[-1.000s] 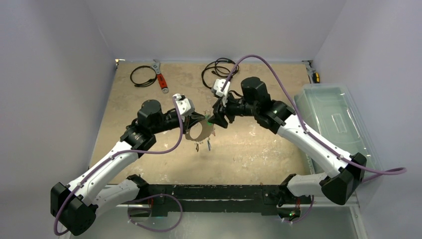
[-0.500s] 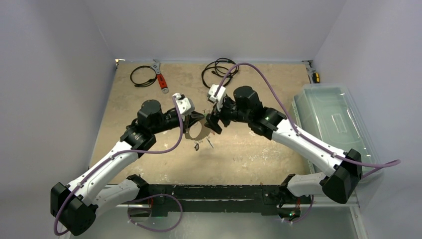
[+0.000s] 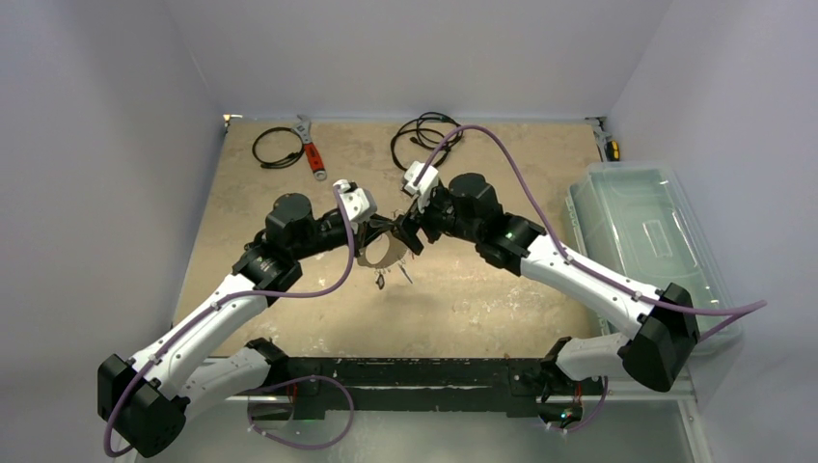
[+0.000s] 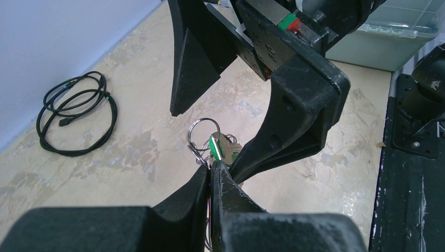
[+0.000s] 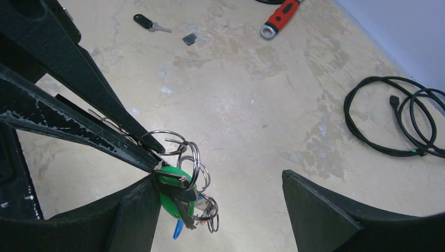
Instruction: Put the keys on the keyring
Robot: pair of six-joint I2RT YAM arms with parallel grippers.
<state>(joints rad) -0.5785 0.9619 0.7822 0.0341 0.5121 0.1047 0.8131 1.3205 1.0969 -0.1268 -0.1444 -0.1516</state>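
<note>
**Keyring and keys held up at my left hand**

The keyring (image 3: 371,261) is a large flat grey metal ring with a wide hole. It hangs tilted above the middle of the table, under the closed fingertips of my left hand (image 4: 212,172). Right at these fingertips there is a bunch of small silver keys (image 5: 181,205) on thin wire rings (image 5: 195,157). One key has a green tag (image 5: 168,191), and a blue tag (image 5: 178,230) hangs below it. I cannot tell if the bunch already sits on the keyring. One more key with a dark tag (image 5: 142,21) lies flat on the table, well apart from the bunch.
</note>
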